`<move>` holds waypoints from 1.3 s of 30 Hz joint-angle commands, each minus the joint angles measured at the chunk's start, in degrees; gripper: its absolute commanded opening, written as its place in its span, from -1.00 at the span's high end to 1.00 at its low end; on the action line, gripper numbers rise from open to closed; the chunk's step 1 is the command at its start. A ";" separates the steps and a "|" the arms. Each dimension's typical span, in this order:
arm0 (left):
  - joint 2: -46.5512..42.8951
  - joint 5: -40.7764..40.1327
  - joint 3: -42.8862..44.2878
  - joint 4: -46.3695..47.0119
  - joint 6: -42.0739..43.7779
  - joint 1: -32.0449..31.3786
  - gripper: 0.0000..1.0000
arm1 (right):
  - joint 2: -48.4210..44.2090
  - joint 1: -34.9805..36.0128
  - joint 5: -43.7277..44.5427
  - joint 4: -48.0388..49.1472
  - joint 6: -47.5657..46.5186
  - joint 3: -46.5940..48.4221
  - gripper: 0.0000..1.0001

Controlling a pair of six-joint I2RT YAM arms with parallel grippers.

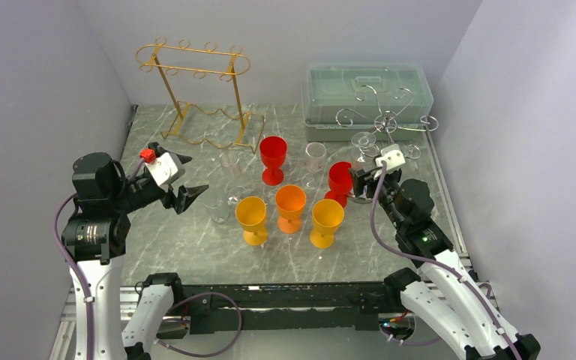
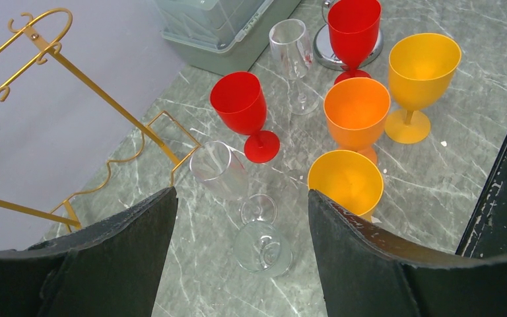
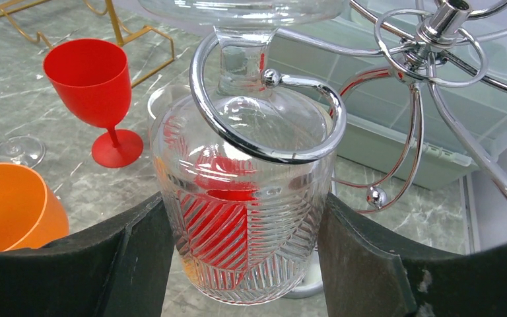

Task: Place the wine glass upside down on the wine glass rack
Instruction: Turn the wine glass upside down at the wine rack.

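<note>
The right gripper [image 3: 243, 205] is clamped on the bowl of the clear wine glass [image 3: 251, 251], which hangs upside down at the chrome rack [image 1: 385, 120], toward 2 o'clock on the table [image 1: 195, 247]. Its stem [image 3: 237, 56] already passes through one open ring [image 3: 284, 160] of the rack, and its foot [image 3: 237, 10] sits above that ring; whether the foot bears on it cannot be told. To finish well, I would ease the glass down until the ring clearly carries the foot, with the stem well inside the ball-tipped end of the hook. Then part the jaws slowly and only a little, so the bowl is not nudged into a swing. Withdraw low and straight toward 6 o'clock, minding the red glass [image 1: 340, 182] just beside at 9 o'clock. The left gripper [image 2: 242, 193] hovers at 9 o'clock with jaws apart and nothing between them, and should keep out.
</note>
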 commanded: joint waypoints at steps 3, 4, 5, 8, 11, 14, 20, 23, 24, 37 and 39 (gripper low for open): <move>-0.73 0.01 -0.02 0.65 1.26 0.12 -0.56 | -1.54 0.05 -1.93 3.65 -3.50 -0.35 1.00; -0.66 0.05 0.03 0.65 1.17 0.16 -0.56 | -1.45 0.00 -1.96 4.08 -3.69 -0.52 1.00; -0.64 0.12 0.04 0.58 1.06 0.15 -0.56 | -1.40 0.05 -2.04 4.72 -4.14 -0.85 1.00; -0.67 0.22 0.01 0.65 0.86 0.08 -0.56 | -1.93 0.05 -2.19 8.71 -5.45 -2.90 1.00; -0.64 0.15 -0.16 0.65 0.84 0.14 -0.56 | -2.73 0.05 -1.10 13.18 -5.37 -4.75 1.00; -0.55 -0.02 -0.43 0.79 0.99 0.15 -0.56 | -3.34 0.05 0.62 16.43 -4.29 -6.24 1.00; -0.06 0.12 -0.50 1.20 0.86 0.14 -0.56 | -4.65 -0.03 4.78 20.15 -1.52 -8.75 1.00; 0.02 0.14 -0.70 1.59 0.82 0.13 -0.56 | -5.44 -0.12 6.54 21.20 -0.45 -10.02 1.00; 0.05 0.18 -0.79 1.76 0.73 0.16 -0.56 | -5.69 -0.12 6.95 21.36 -0.18 -10.38 1.00; -0.47 -0.28 -1.64 1.69 1.18 0.14 -0.56 | -8.03 -0.47 8.97 23.46 5.47 -12.49 1.00; -0.68 -0.41 -1.69 1.41 1.44 0.14 -0.56 | -8.25 -0.47 9.05 23.58 6.57 -12.87 1.00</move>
